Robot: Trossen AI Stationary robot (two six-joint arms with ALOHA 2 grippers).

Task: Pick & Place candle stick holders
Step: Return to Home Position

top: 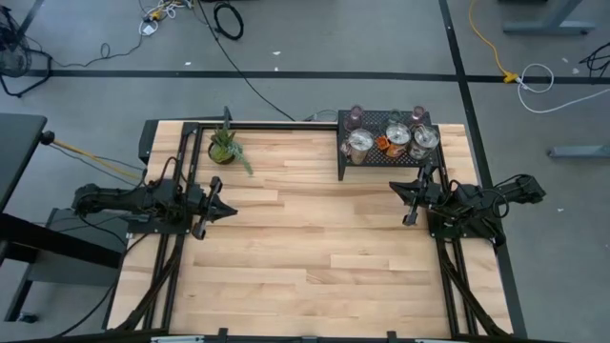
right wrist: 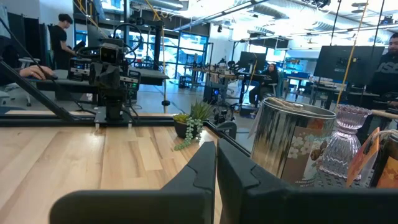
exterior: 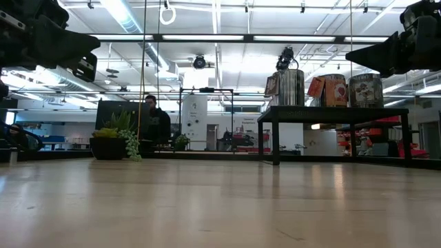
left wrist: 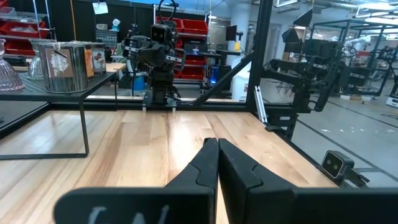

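The candle stick holders (top: pixel 391 141) stand bunched on the black shelf (top: pixel 341 152) — three of them, beside three silver tins — close beside the right pincer (top: pixel 394 189), whose fingers are pressed together on nothing. The left pincer (top: pixel 234 211), likewise closed and empty, waits well apart across the desk (top: pixel 315 257). A wide swing of the right arm could clip the shelf's edge — toppling the nearest holder.

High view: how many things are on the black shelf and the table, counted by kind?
Silver tins on the shelf: 3
Glass holders at the shelf's back edge: 3
Potted plant on the table: 1
Total: 7
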